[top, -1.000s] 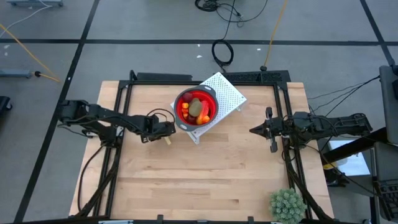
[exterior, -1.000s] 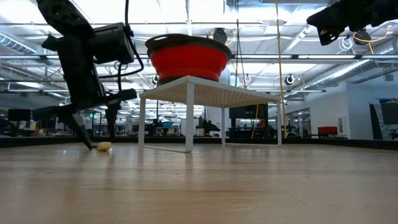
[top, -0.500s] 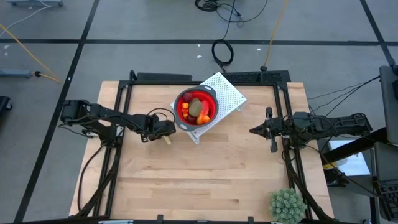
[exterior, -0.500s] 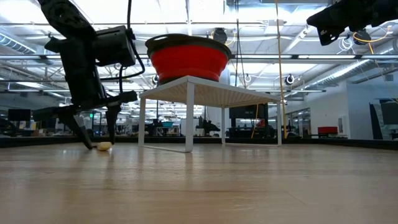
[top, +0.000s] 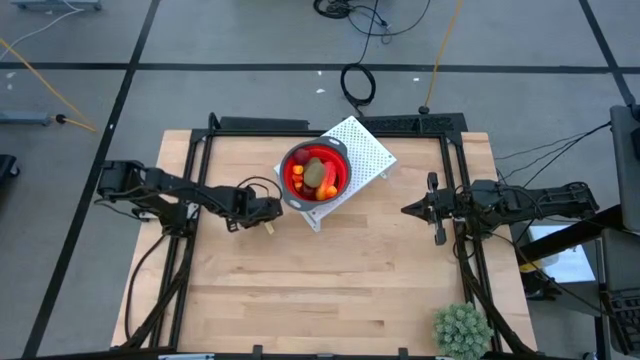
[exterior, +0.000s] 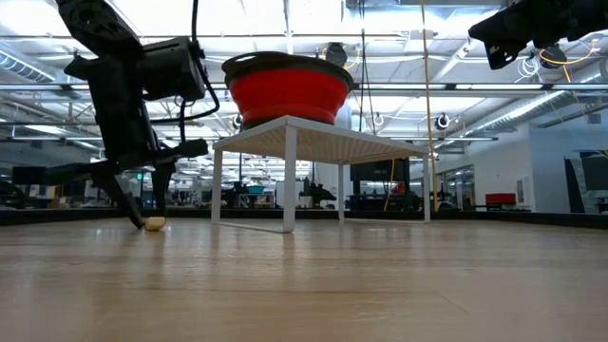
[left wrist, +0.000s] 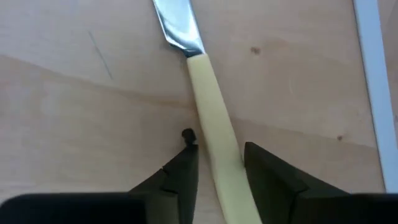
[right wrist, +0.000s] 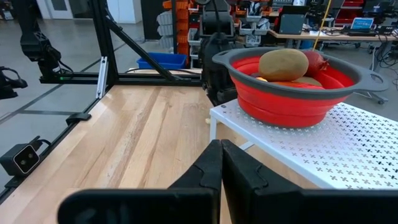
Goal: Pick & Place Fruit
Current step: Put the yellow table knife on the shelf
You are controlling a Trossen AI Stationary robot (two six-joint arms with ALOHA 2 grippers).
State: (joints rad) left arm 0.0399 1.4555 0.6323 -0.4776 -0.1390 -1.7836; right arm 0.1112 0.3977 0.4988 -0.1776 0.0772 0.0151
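Red bowl (top: 316,176) already holds the fruit (top: 314,174); left gripper (left wrist: 219,167) straddles a knife (left wrist: 214,134) handle, not yet clamped; right gripper (right wrist: 220,163) waits clenched, empty.

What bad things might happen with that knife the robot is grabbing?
The left gripper has its fingers either side of the knife's cream handle, near its end, so the blade may droop or twist when lifted. Swinging it up, it might bump the white rack holding the red bowl.
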